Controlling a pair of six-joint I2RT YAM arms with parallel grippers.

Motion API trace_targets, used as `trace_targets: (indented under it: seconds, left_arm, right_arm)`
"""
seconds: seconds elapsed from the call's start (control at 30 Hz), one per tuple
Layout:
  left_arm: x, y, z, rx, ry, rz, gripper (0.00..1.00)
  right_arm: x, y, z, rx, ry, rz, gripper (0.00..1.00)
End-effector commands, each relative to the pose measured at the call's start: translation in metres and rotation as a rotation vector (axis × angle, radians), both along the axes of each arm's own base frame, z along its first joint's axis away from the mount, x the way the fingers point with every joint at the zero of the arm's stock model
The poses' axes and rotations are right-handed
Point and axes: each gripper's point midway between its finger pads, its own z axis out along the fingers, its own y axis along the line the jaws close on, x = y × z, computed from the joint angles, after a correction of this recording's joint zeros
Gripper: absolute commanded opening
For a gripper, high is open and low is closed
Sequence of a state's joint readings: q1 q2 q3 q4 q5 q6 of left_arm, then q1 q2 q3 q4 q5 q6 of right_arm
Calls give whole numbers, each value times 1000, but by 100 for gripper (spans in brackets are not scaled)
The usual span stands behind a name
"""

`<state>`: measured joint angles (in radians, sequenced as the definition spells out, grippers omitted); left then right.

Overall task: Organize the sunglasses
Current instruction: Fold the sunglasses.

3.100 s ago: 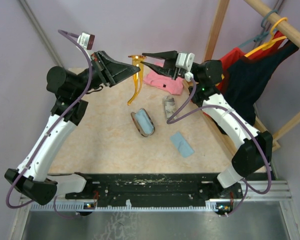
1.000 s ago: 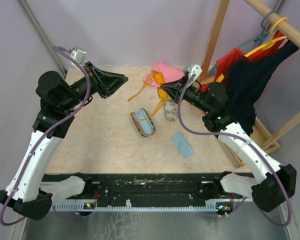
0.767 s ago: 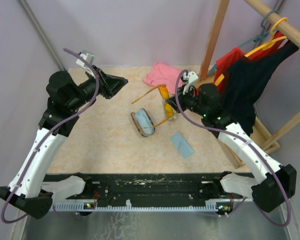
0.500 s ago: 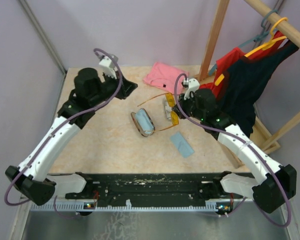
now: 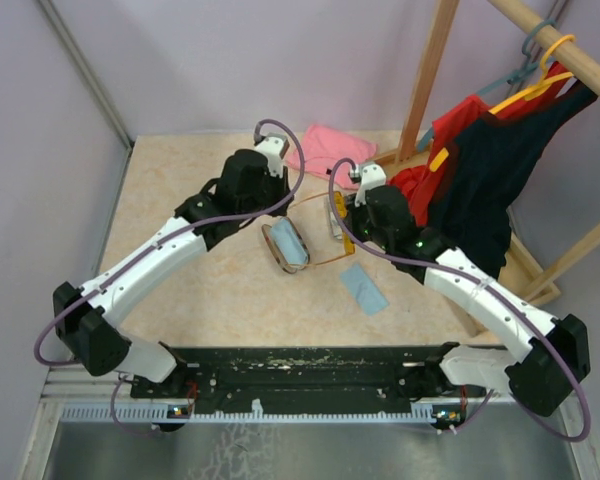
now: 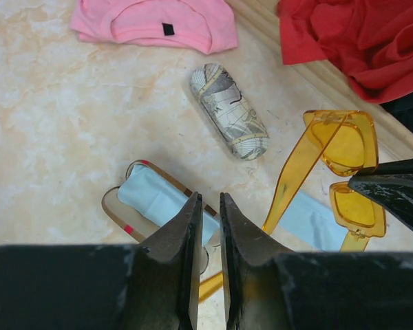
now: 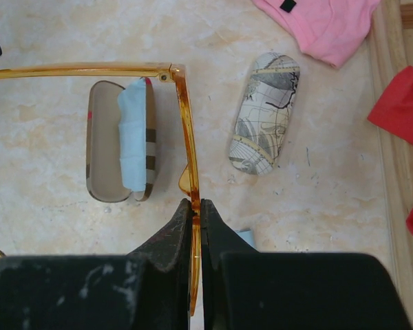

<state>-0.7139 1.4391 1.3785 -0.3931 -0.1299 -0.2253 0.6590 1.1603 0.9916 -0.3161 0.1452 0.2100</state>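
Right gripper: clamped tight on the front bar of the orange sunglasses.
Orange sunglasses: arms unfolded, between the open brown case on the left and the patterned case on the right.
Left gripper: fingers nearly together with a thin slit between them, gripping nothing, above the open brown case.

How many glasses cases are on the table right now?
2. An open brown case holding a blue cloth lies mid-table; a closed patterned case beside it, nearer the pink garment. Others may be hidden.
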Motion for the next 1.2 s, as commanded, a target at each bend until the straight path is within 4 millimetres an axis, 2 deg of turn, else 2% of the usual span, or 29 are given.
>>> trace_targets:
  seconds: [0.0, 0.3, 0.63, 0.8, 1.17]
  left_arm:
    - [6, -1, 7, 48, -46, 54, 21]
    - [1, -21, -24, 109, -22, 58, 20]
    - [-11, -51, -48, 85, 31, 15, 19]
    - [-17, -59, -56, 81, 46, -3, 19]
    - [-20, -73, -61, 49, 65, -38, 19]
  right_arm:
    - [16, 1, 33, 32, -80, -59, 0]
    - [23, 12, 31, 81, -65, -72, 0]
    - [24, 30, 35, 178, -39, -52, 0]
    - [23, 36, 33, 209, -22, -36, 0]
    - [15, 59, 29, 315, 31, 38, 0]
